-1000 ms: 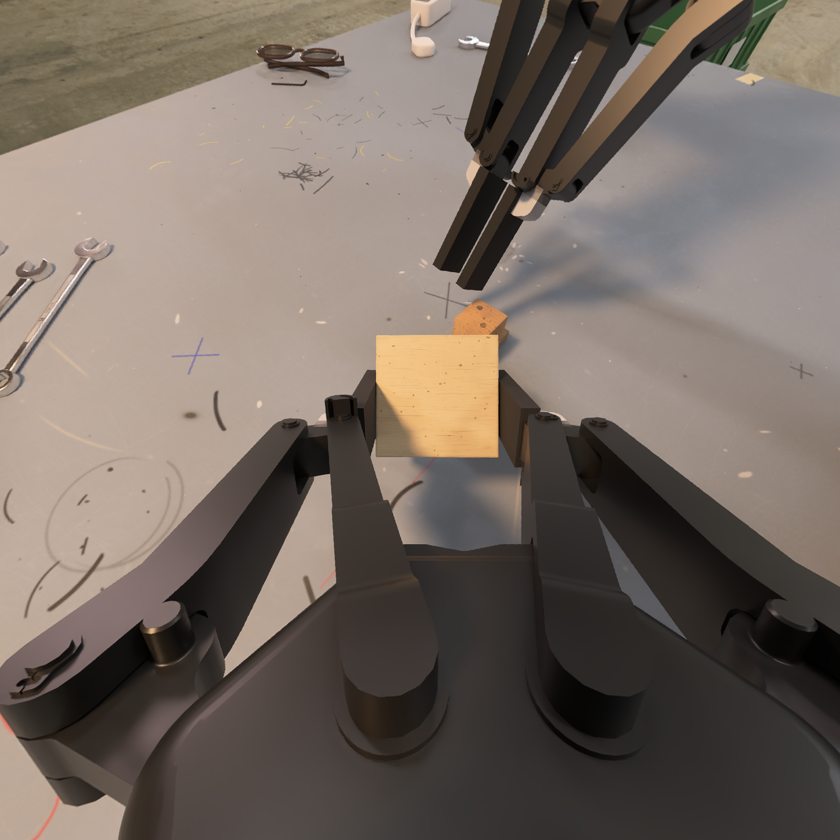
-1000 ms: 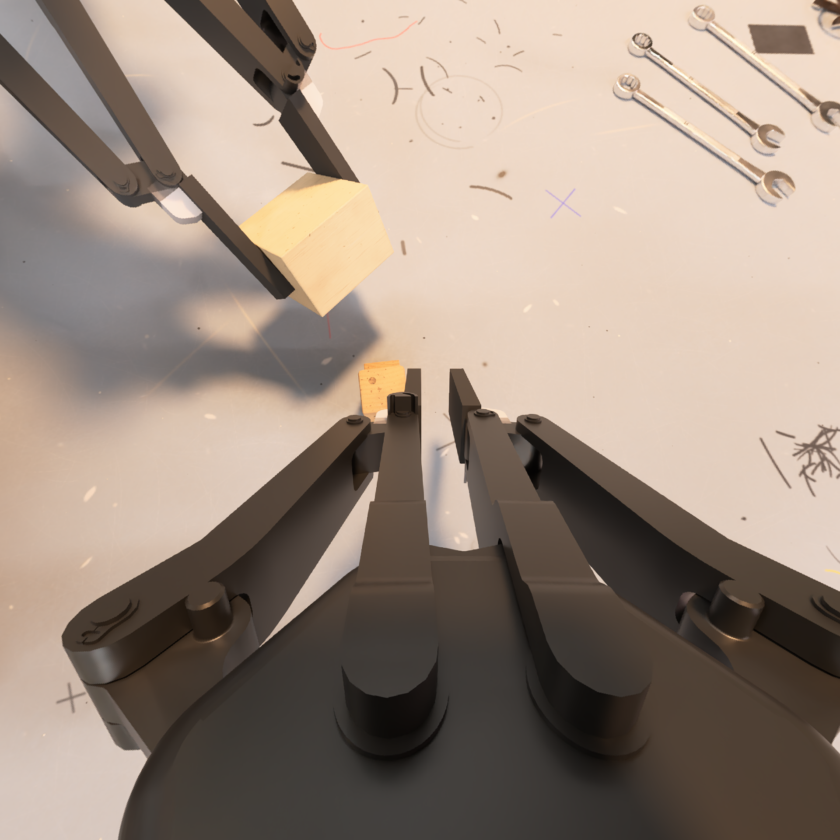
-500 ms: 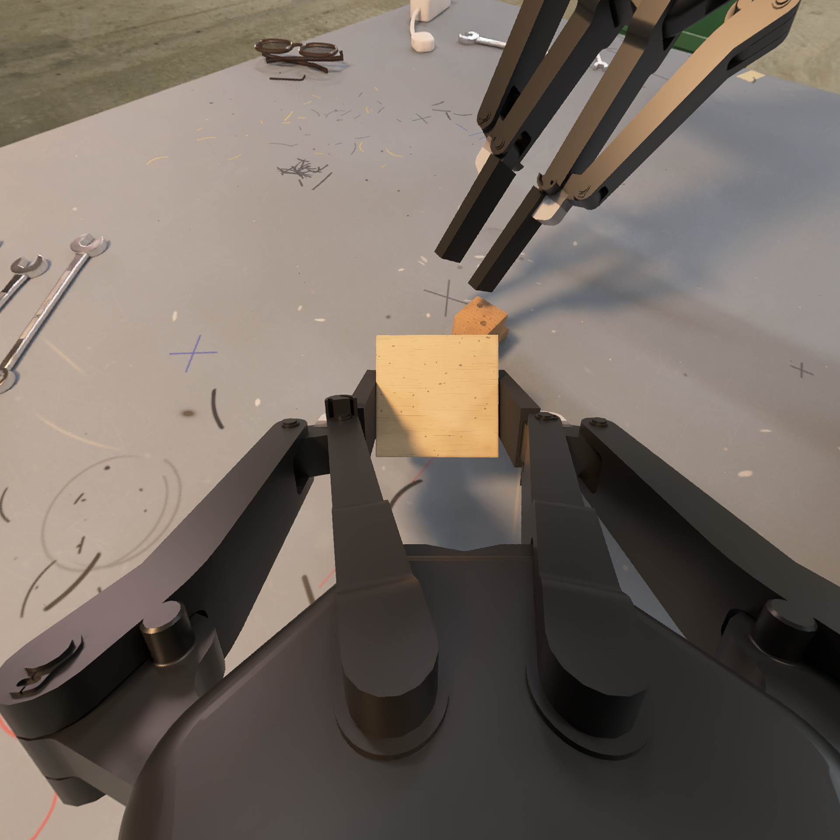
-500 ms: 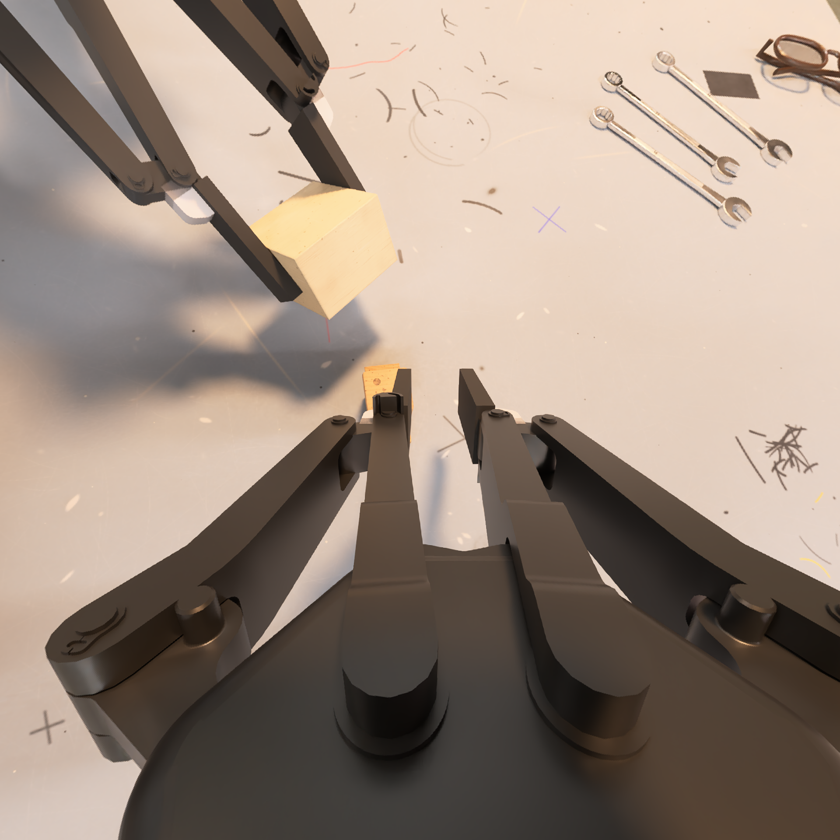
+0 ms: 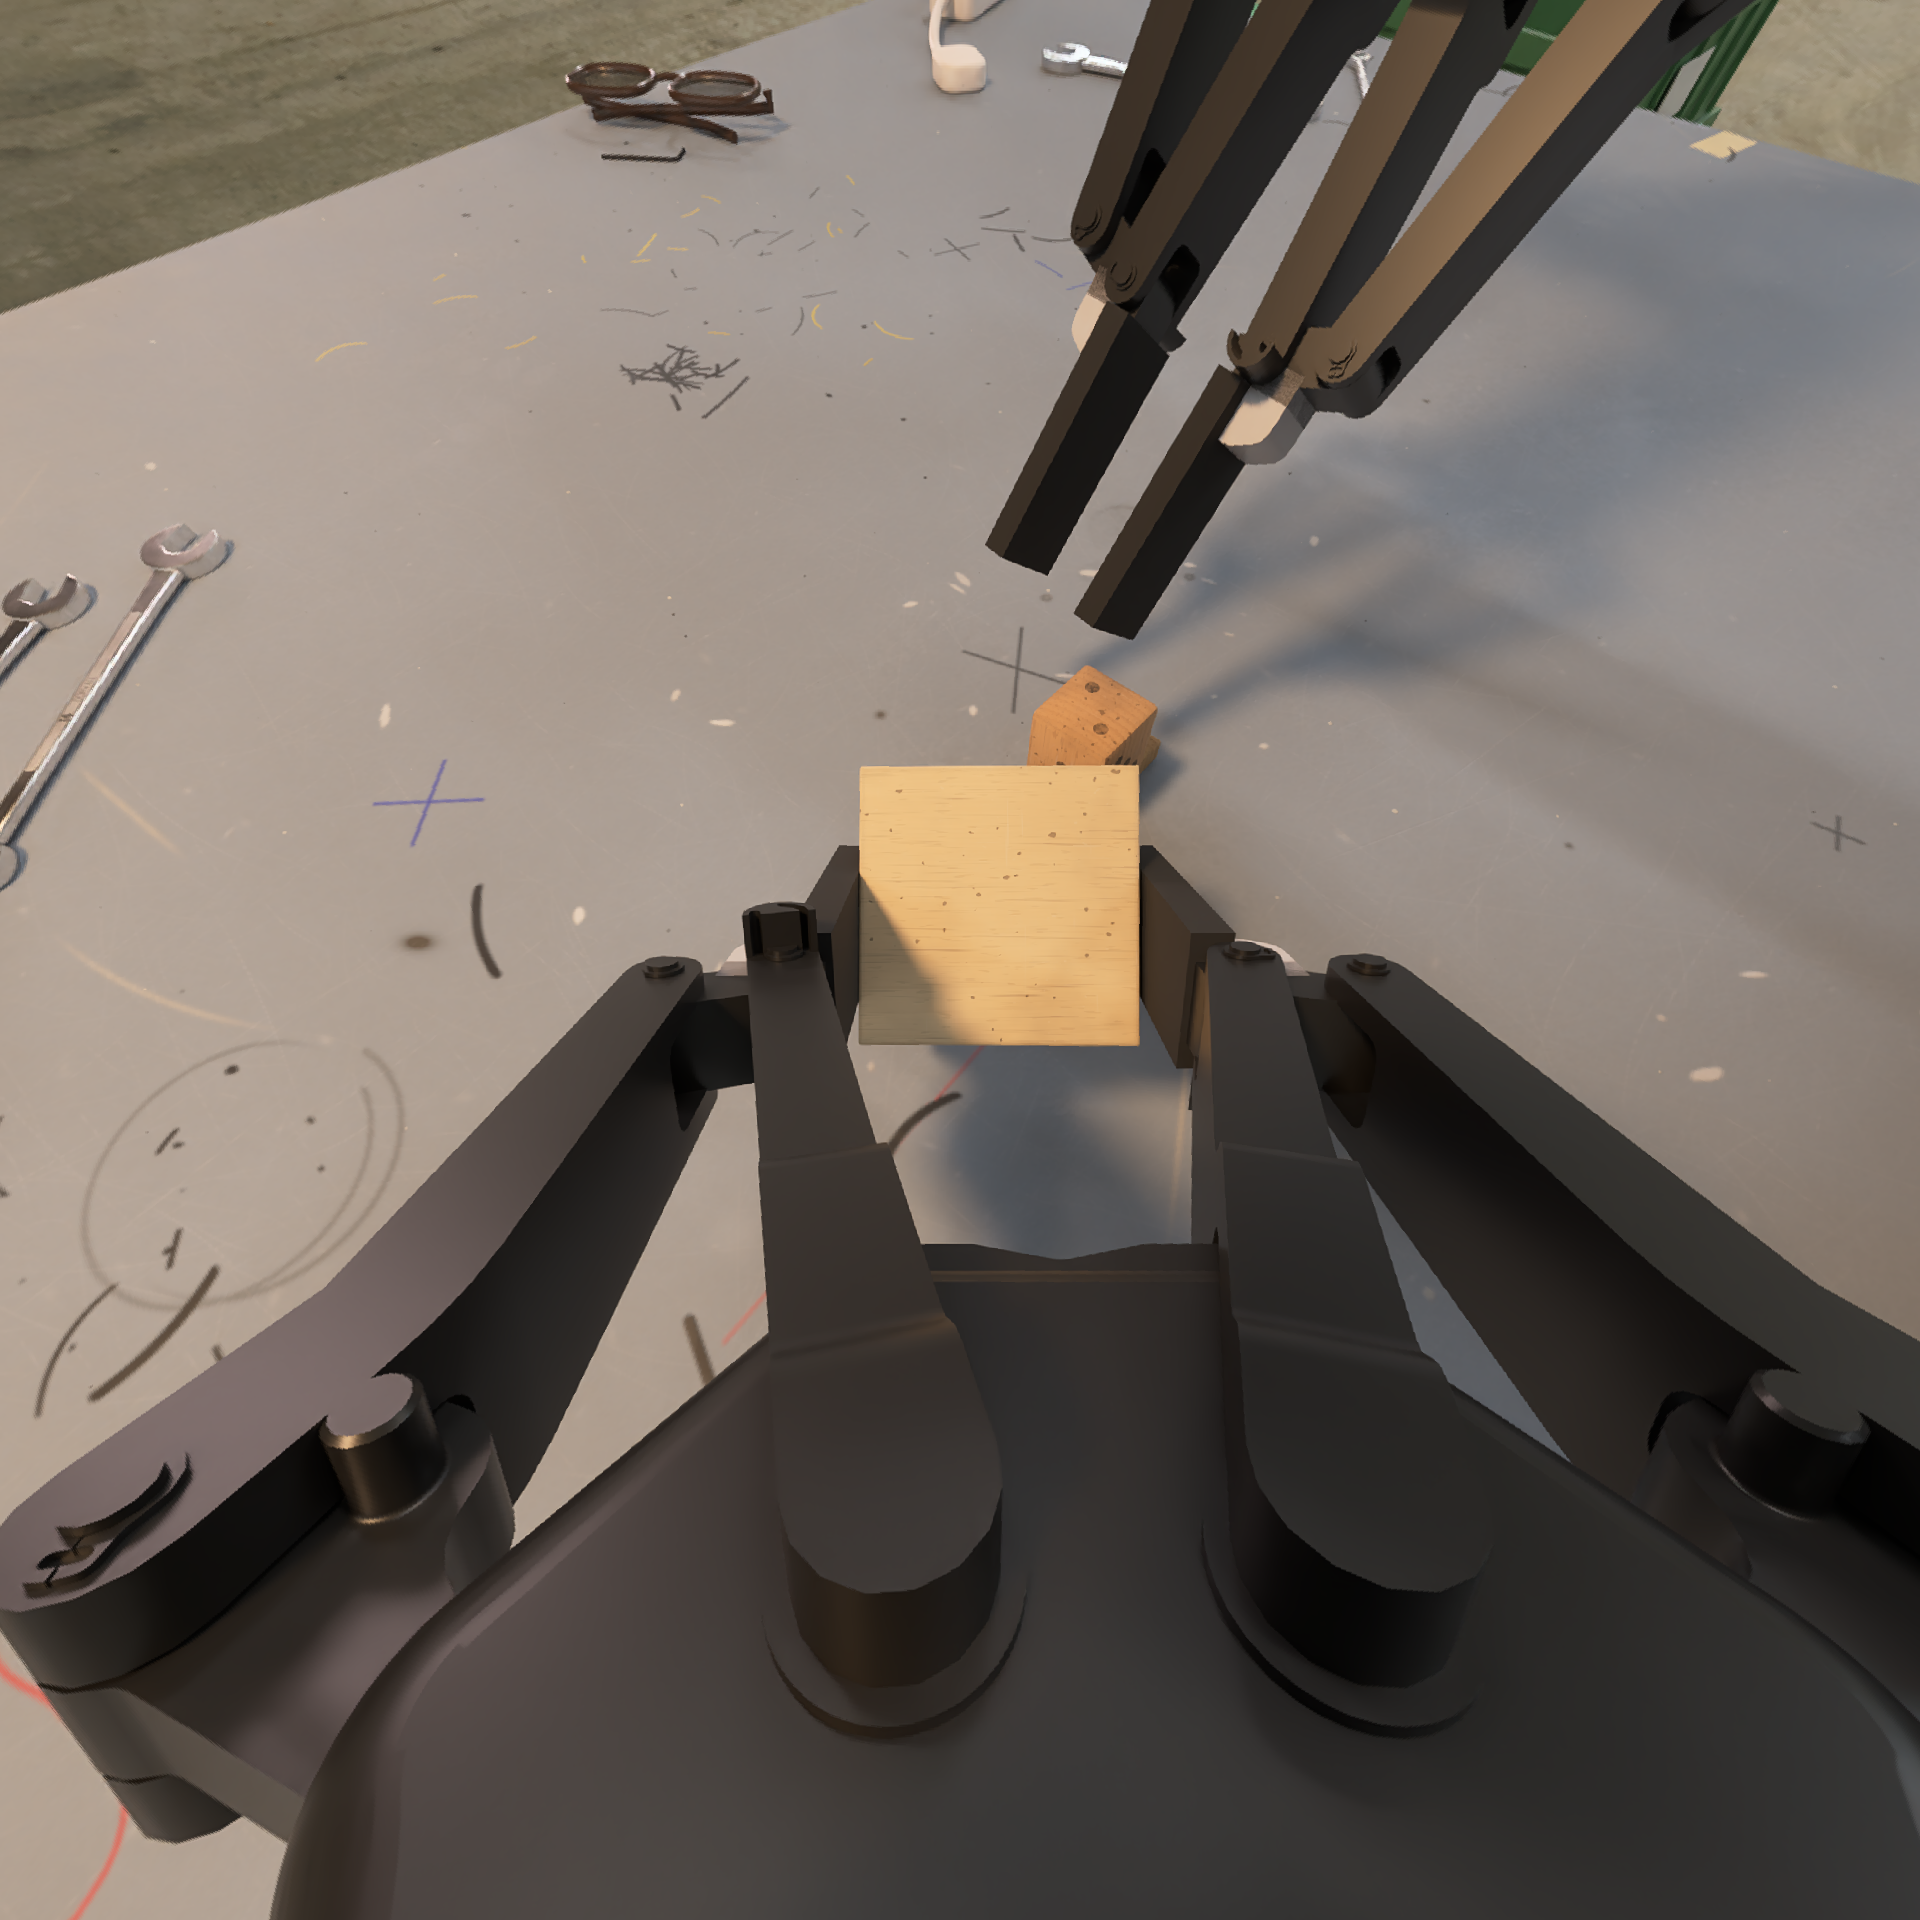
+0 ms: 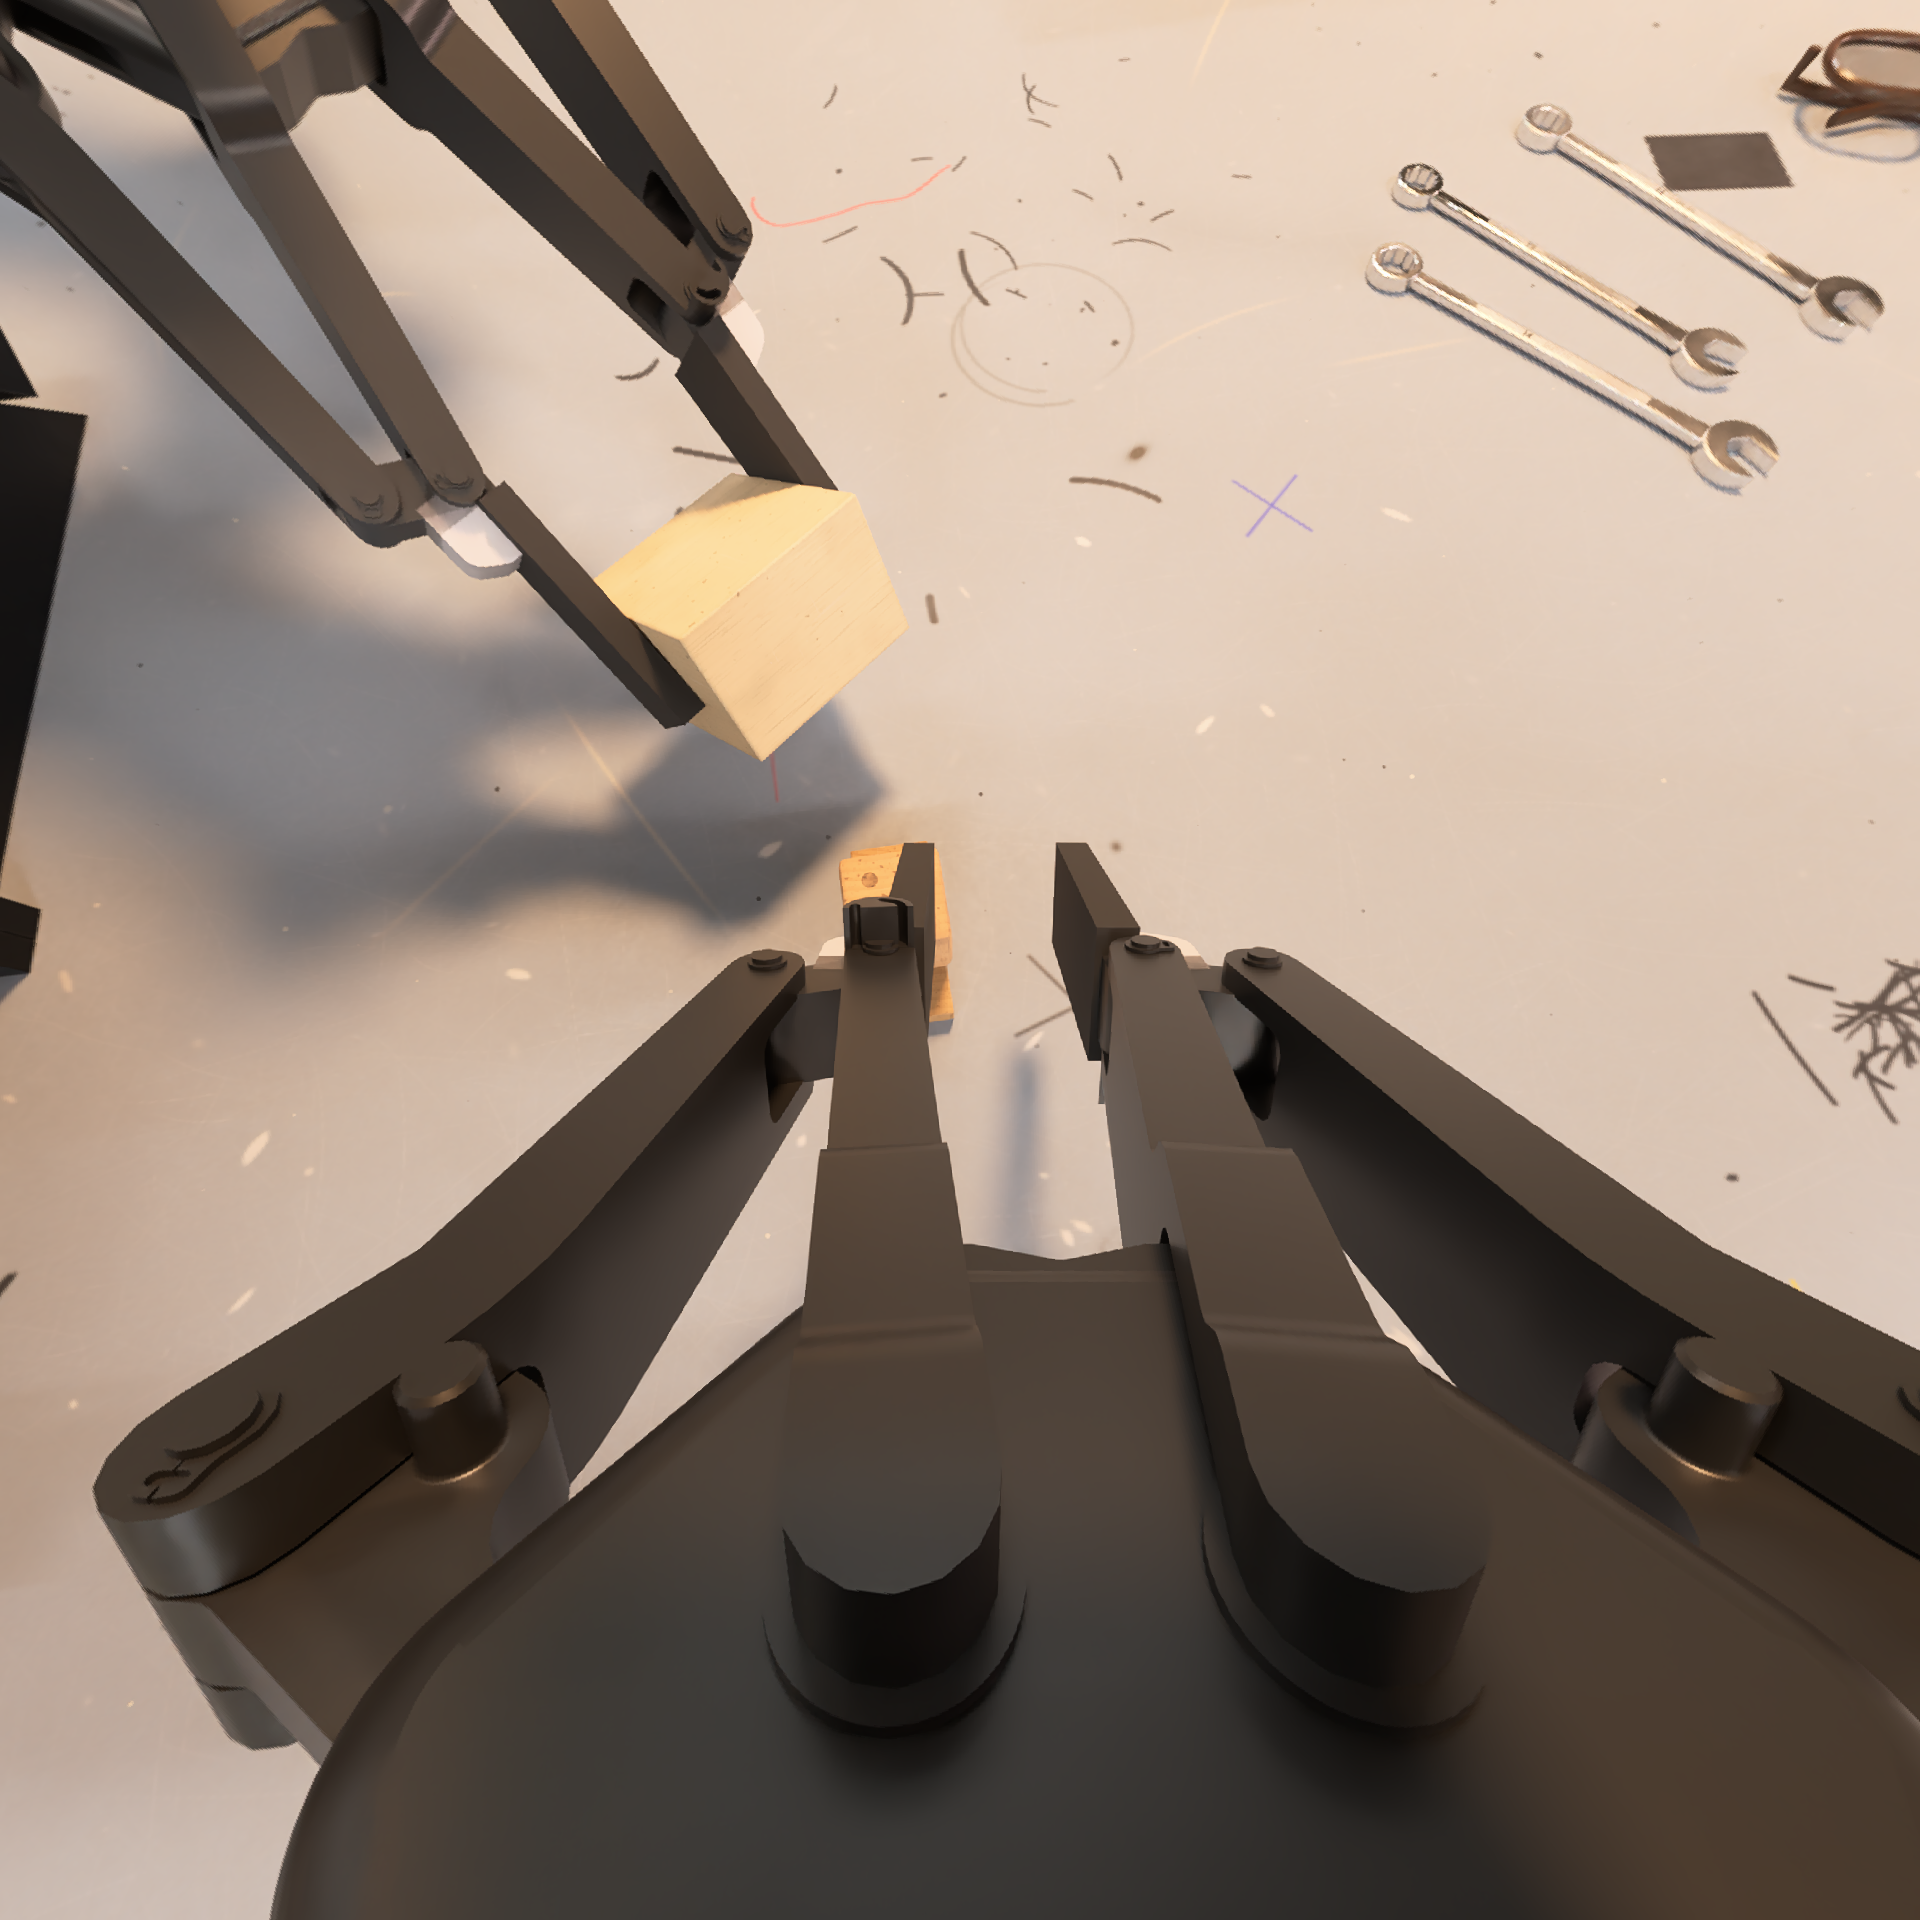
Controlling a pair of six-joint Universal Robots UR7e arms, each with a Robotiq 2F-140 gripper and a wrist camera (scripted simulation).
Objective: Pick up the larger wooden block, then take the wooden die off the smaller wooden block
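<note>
My left gripper [image 5: 1000, 894] is shut on the larger wooden block [image 5: 997, 914], a pale cube held above the grey table. It also shows in the right wrist view [image 6: 758, 613], clamped by the left gripper [image 6: 743, 597]. Just beyond it, the small brown wooden die [image 5: 1091, 715] rests on the smaller wooden block [image 5: 1145, 748], which is mostly hidden. My right gripper [image 6: 997, 868] is open and empty above the die [image 6: 868, 883], whose view is partly blocked by its left finger [image 6: 883, 1039]. The smaller block's edge [image 6: 941, 1003] peeks out below. The right gripper [image 5: 1070, 587] hovers above the die.
Wrenches [image 5: 104, 675] lie at the table's left and also show in the right wrist view [image 6: 1569, 353]. Brown glasses [image 5: 670, 94] and a white adapter [image 5: 956, 62] lie at the far edge. Metal shavings [image 5: 675, 372] are scattered about. A dark square [image 6: 1714, 161] lies near the wrenches.
My right gripper's fingers have spread wider apart and it has lifted slightly away from the die. The left gripper still holds the larger block in the same place.
</note>
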